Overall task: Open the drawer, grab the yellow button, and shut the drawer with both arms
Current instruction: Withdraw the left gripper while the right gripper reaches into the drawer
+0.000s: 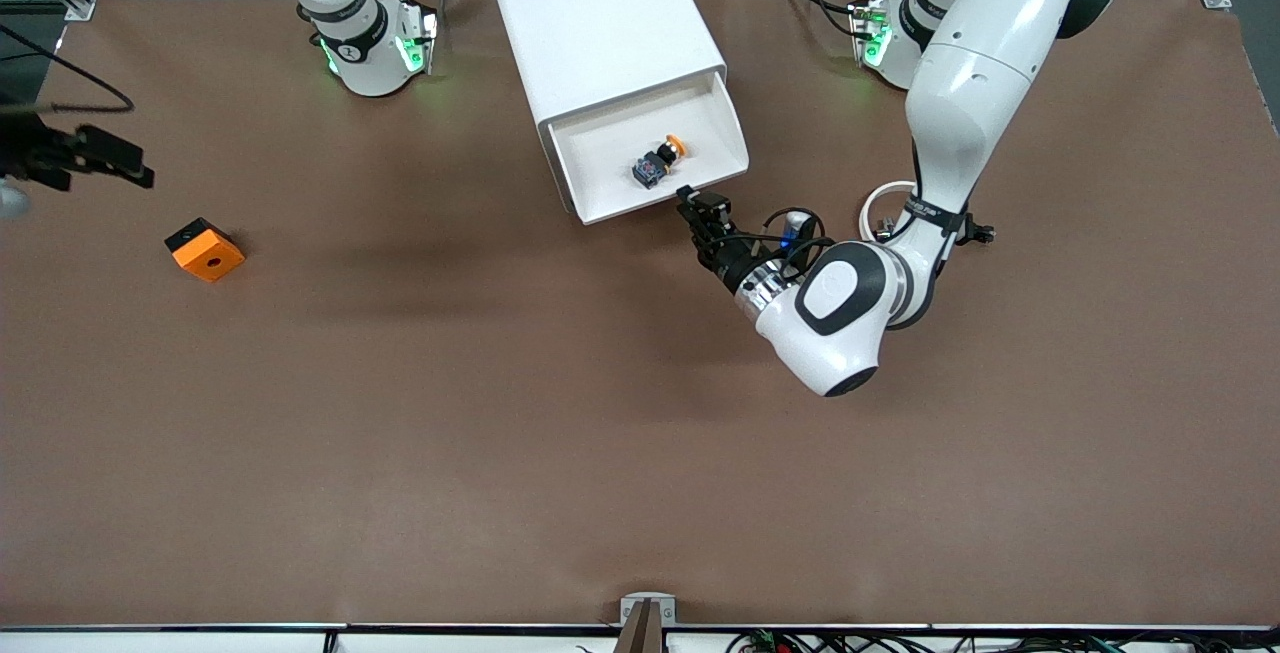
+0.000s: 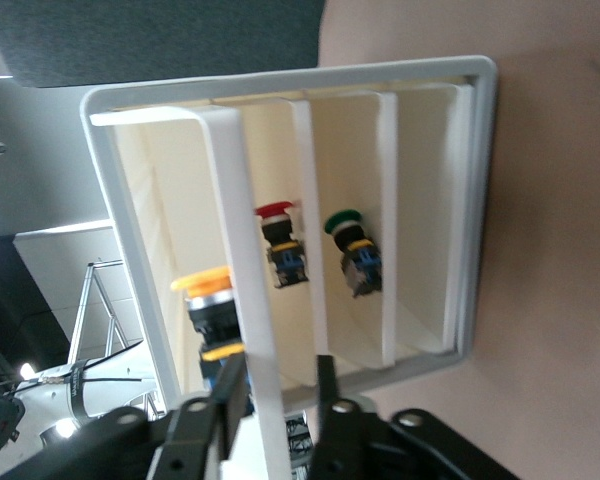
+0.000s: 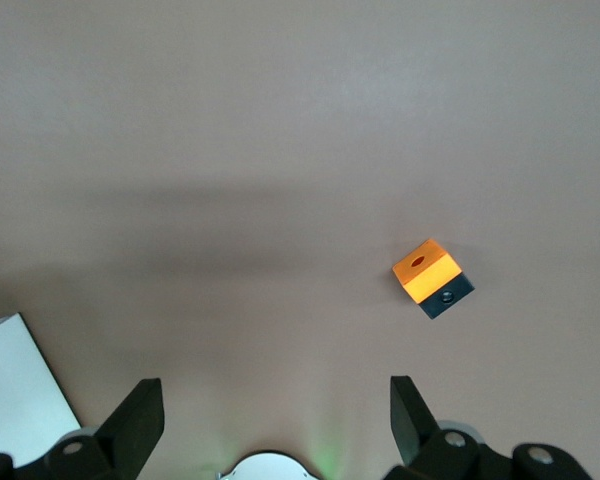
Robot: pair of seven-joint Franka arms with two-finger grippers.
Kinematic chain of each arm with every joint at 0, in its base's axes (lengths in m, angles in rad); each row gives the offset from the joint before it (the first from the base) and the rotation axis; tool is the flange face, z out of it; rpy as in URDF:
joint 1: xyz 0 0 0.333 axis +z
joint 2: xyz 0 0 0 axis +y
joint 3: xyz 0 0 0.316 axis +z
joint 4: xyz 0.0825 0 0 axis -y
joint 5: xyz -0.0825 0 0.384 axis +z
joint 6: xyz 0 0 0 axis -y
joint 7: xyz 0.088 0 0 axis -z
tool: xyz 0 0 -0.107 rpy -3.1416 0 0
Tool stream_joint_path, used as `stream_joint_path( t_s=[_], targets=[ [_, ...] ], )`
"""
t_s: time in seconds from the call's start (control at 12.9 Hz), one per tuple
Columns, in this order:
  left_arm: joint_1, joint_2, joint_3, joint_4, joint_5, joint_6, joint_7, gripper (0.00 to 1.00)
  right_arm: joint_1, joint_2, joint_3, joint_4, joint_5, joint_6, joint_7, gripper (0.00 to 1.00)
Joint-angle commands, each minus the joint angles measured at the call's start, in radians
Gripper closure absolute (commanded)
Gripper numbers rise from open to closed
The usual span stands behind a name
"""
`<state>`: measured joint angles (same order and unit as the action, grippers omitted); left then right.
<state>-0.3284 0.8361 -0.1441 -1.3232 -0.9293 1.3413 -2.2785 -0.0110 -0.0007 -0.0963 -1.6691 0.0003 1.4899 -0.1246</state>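
Note:
The white cabinet stands between the two arm bases, and its drawer is pulled out toward the front camera. The button, orange-yellow cap on a dark body, lies on its side in the drawer. My left gripper is at the drawer's front edge. In the left wrist view the left gripper straddles the thin drawer front: one finger is against it and the other stands clear, so it is open. The button shows just past that front. My right gripper hovers open and empty over the table's right-arm end.
An orange block with a black hole sits near the right arm's end, nearer to the front camera than the cabinet. A white ring lies by the left arm. Red-capped and green-capped buttons show in lower compartments.

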Motion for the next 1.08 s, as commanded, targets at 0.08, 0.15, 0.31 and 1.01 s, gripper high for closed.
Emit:
stream_joint_path(
  t_s=[0.08,0.15,0.31,1.01],
  targets=[
    [0.002,-0.005,0.069,0.119,0.021,0.001,0.069,0.0,-0.015,0.074,0.007,0.043,0.006,-0.011,-0.027,0.0],
    [0.0,-0.005,0.092,0.136,0.033,0.001,0.088,0.0,-0.015,0.082,0.006,0.043,0.001,-0.005,-0.021,0.0],
    [0.005,-0.041,0.157,0.144,0.046,0.05,0.164,0.0,-0.006,0.082,0.007,0.049,0.003,-0.003,-0.001,0.0],
    [-0.004,-0.238,0.345,0.137,0.405,0.065,1.09,0.0,0.368,0.058,0.017,0.045,0.129,0.003,0.864,0.0]
  ],
)
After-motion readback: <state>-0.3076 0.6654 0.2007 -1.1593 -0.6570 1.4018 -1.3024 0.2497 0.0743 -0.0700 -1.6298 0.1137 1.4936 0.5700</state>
